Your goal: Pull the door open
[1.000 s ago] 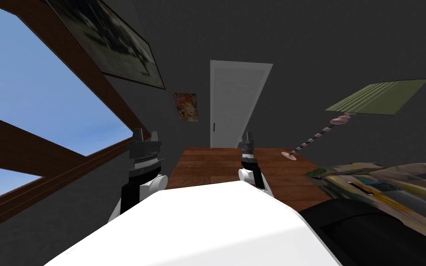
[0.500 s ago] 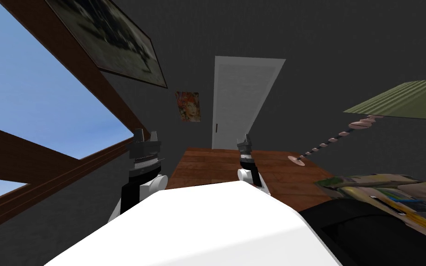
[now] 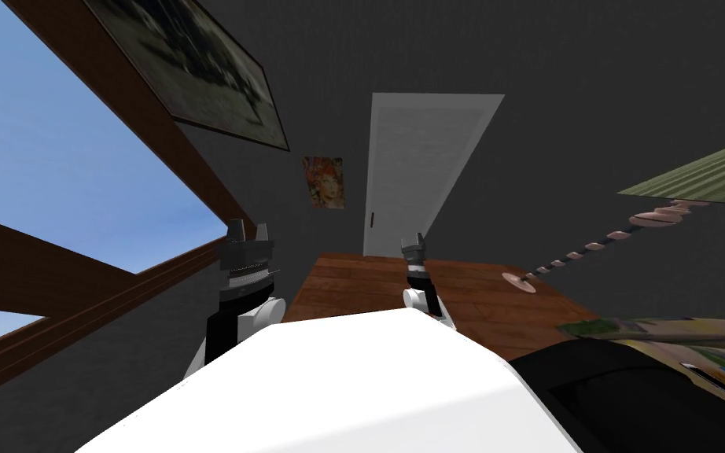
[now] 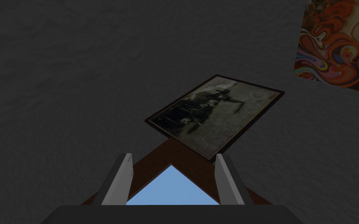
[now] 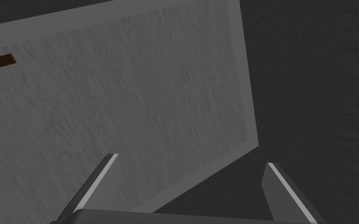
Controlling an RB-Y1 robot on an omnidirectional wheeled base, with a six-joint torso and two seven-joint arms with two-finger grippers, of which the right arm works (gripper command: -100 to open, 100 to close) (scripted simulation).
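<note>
Door, pale grey, closed: being viewed at twelve o'clock, well apart; dark handle, long axis upright, being placed at eleven o'clock of the nearer right gripper, being held open, empty; left gripper likewise being held open, empty

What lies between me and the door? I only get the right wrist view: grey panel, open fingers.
Observer: Wooden floor. In the head view the right gripper is well short of the door.
Operator: Anything beside my path?
Observer: A lamp stands off to the right of the door, its base on the floor.
Operator: And the left arm?
Observer: The left gripper is open and holds nothing, raised beside the window.
</note>
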